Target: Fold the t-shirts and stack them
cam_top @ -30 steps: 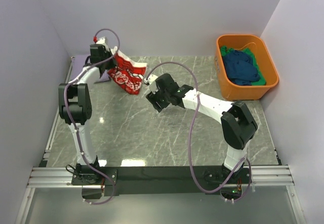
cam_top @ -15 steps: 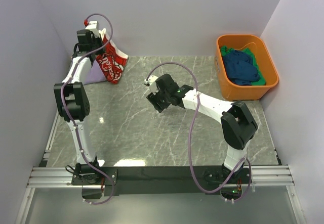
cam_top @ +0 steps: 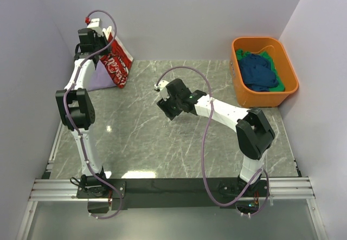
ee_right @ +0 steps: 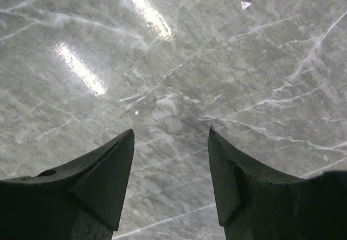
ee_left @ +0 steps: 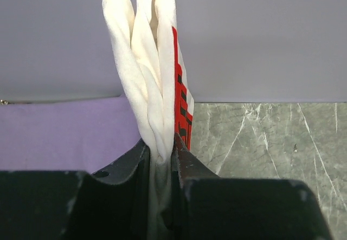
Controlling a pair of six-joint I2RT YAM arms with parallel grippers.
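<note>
My left gripper is shut on the white t-shirt with the red lettered panel and holds it hanging at the far left corner, above the lavender t-shirt that lies flat on the table. In the left wrist view the white cloth is pinched between the jaws of my left gripper, with the lavender shirt behind. My right gripper is open and empty over the bare marble mid-table; it also shows in the right wrist view. Dark blue and green shirts lie in the tub.
The orange plastic tub stands at the far right. The back wall and the left side wall close in around the left gripper. The grey marble tabletop stretches in front, with a black rail along the near edge.
My left gripper has lifted the white and red shirt up and to the far left, over the lavender shirt. The right arm has barely moved.
</note>
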